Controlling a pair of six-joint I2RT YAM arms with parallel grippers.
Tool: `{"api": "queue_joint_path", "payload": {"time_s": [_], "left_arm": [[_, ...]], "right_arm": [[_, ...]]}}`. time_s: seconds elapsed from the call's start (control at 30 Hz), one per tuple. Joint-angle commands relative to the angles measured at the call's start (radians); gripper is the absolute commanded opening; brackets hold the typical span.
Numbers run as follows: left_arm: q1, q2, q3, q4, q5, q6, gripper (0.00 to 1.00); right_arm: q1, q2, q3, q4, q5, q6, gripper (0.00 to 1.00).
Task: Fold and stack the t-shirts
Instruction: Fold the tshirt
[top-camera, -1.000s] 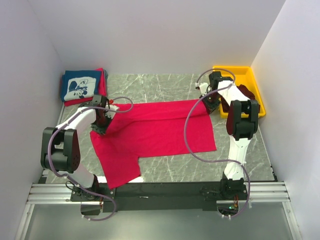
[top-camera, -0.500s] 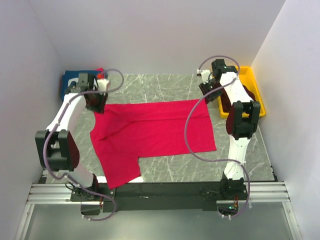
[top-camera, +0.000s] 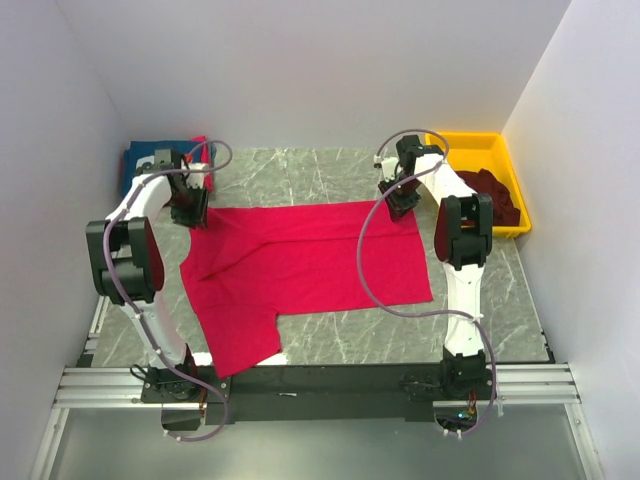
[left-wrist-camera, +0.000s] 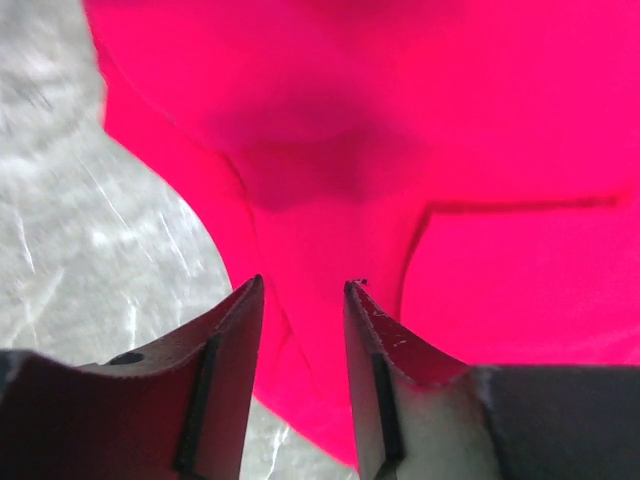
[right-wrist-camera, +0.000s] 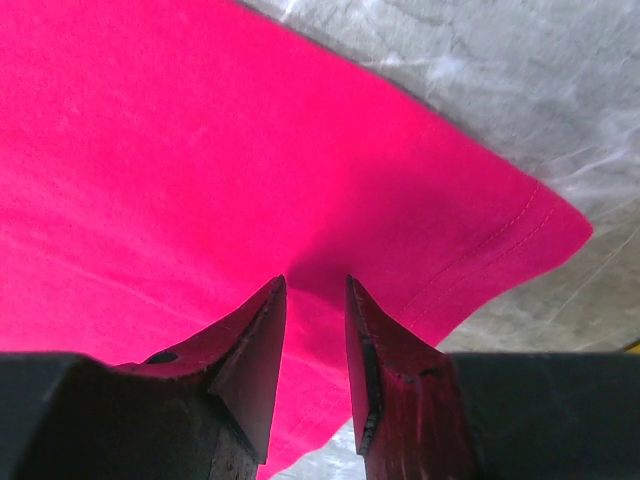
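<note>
Right now a bright red t-shirt (top-camera: 310, 265) lies spread across the grey marble table (top-camera: 320, 170), filling most of the middle. Its far edge runs nearly straight from one arm to the other, and a flap of it at the lower left reaches down to the near edge of the table. A soft crease runs across the cloth on the left half.

The left gripper (top-camera: 190, 208) sits low over the shirt's far left corner. In the left wrist view its two fingers stand apart with a clear gap, and the red cloth shows through that gap below them; nothing is pinched between the tips.

The right gripper (top-camera: 398, 195) is over the far right corner. From its wrist camera the fingers are likewise parted, a narrower gap, with the hemmed corner of the shirt lying flat on the marble just beyond them and no cloth caught between.

At the back left corner rests a folded navy blue shirt (top-camera: 145, 158), mostly hidden by the left arm. At the back right stands a yellow bin (top-camera: 470, 140) against the wall, with dark maroon shirts (top-camera: 497, 190) heaped inside it.
</note>
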Motion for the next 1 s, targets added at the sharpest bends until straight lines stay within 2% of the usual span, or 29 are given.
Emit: {"api": "queue_joint_path", "payload": {"time_s": [0.0, 0.17, 0.37, 0.57, 0.7, 0.8, 0.83, 0.9, 0.93, 0.97], "left_arm": [[-0.005, -0.113, -0.067, -0.033, 0.027, 0.057, 0.44], [0.001, -0.145, -0.150, -0.104, 0.077, 0.082, 0.45], [-0.028, -0.197, -0.259, -0.147, 0.186, 0.142, 0.53], [-0.087, -0.186, -0.305, -0.087, 0.128, 0.113, 0.55], [-0.143, -0.205, -0.340, -0.024, 0.013, 0.105, 0.52], [-0.167, -0.209, -0.347, -0.016, -0.034, 0.108, 0.41], [-0.173, -0.208, -0.342, -0.019, -0.041, 0.108, 0.31], [-0.190, -0.216, -0.337, -0.032, -0.041, 0.108, 0.20], [-0.196, -0.222, -0.331, -0.038, -0.036, 0.109, 0.09], [-0.204, -0.234, -0.327, -0.045, -0.031, 0.113, 0.03]], "right_arm": [[-0.003, -0.047, -0.003, 0.023, -0.020, 0.030, 0.38], [0.007, -0.093, -0.027, 0.016, -0.060, 0.036, 0.37], [0.009, -0.096, -0.035, 0.003, -0.060, 0.036, 0.37], [0.009, -0.097, -0.049, 0.003, -0.060, 0.041, 0.37], [0.009, -0.105, -0.054, 0.003, -0.058, 0.041, 0.37], [0.009, -0.110, -0.058, 0.005, -0.058, 0.041, 0.37], [0.009, -0.111, -0.060, 0.003, -0.058, 0.041, 0.37], [0.009, -0.113, -0.061, 0.002, -0.061, 0.039, 0.37], [0.009, -0.113, -0.060, 0.000, -0.058, 0.039, 0.37], [0.007, -0.114, -0.060, 0.000, -0.058, 0.036, 0.37]]}}
